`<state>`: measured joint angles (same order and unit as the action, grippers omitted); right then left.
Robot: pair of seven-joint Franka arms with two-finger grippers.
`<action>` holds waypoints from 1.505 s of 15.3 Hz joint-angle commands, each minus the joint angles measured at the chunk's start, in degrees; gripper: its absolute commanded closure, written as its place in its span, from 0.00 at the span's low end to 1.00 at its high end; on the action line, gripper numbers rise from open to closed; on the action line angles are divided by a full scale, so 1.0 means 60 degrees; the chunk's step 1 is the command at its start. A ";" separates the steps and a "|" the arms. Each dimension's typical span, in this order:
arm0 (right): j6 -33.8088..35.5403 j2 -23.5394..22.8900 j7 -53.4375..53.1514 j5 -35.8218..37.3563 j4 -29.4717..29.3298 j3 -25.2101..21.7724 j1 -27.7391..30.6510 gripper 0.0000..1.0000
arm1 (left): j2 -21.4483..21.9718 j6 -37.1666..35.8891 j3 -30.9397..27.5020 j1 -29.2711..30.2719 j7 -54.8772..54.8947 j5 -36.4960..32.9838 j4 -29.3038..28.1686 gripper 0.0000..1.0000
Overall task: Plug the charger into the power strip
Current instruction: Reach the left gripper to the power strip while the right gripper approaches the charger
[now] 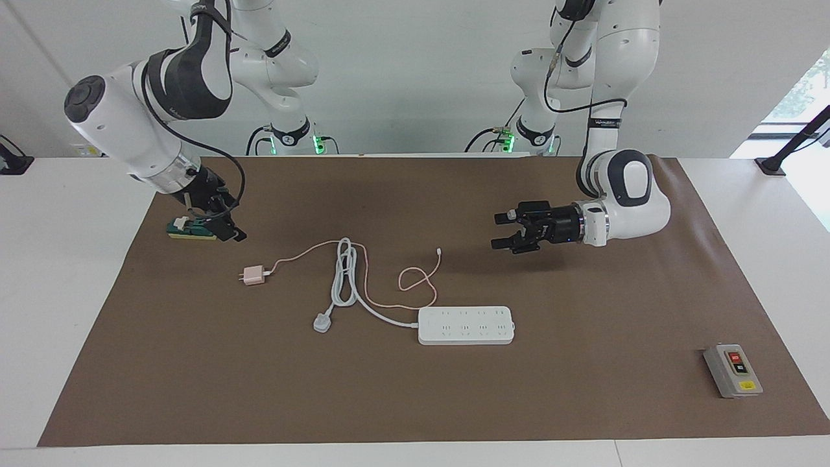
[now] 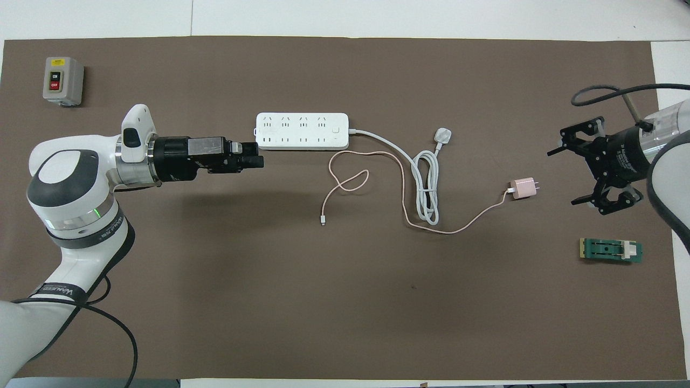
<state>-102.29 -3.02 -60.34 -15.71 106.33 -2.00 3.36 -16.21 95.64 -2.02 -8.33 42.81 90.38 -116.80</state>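
The pale pink charger (image 1: 254,275) (image 2: 522,188) lies on the brown mat with its prongs pointing to the right arm's end. Its thin pink cable (image 1: 415,280) (image 2: 350,180) loops across to near the power strip. The white power strip (image 1: 465,325) (image 2: 302,131) lies flat mid-table with its sockets up. My right gripper (image 1: 214,227) (image 2: 563,177) is open and empty, high over the mat between the charger and a green block. My left gripper (image 1: 499,232) (image 2: 257,155) is open and empty, over the mat by the strip's end toward the left arm's side.
The strip's thick white cord (image 1: 343,275) (image 2: 426,188) lies coiled, ending in a grey-white three-pin plug (image 1: 322,322) (image 2: 443,135). A green block (image 1: 193,228) (image 2: 611,250) sits by the right gripper. A grey button box (image 1: 733,371) (image 2: 63,81) stands at the left arm's end.
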 commanded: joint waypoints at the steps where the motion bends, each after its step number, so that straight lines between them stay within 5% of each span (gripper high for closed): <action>1: -0.0310 0.0080 -0.0109 -0.0412 0.0383 0.0084 0.0305 0.00 | 0.0137 -0.0135 -0.0118 -0.0500 0.0672 0.0638 -0.0951 0.00; 10: -0.1175 -0.0696 0.0637 -0.1349 0.1086 0.0084 0.0934 0.00 | 0.0240 -0.0412 -0.0118 -0.0809 0.0688 0.1006 -0.1057 0.00; 13: -0.0213 -0.1938 0.2098 -0.2285 0.0343 0.0084 0.1622 0.00 | 0.0197 -0.0428 -0.0132 -0.0721 0.1022 0.1021 -0.0911 0.00; 23: 0.0173 -0.3495 0.3026 -0.3106 -0.0466 0.0070 0.1696 0.00 | 0.0196 -0.0369 -0.0147 -0.0530 0.1054 0.1197 -0.0910 0.00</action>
<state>-102.98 -21.99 -43.49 -31.58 105.93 -2.03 12.38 -15.68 93.94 -2.99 -12.03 48.28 96.50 -121.73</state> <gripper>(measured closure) 0.000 0.000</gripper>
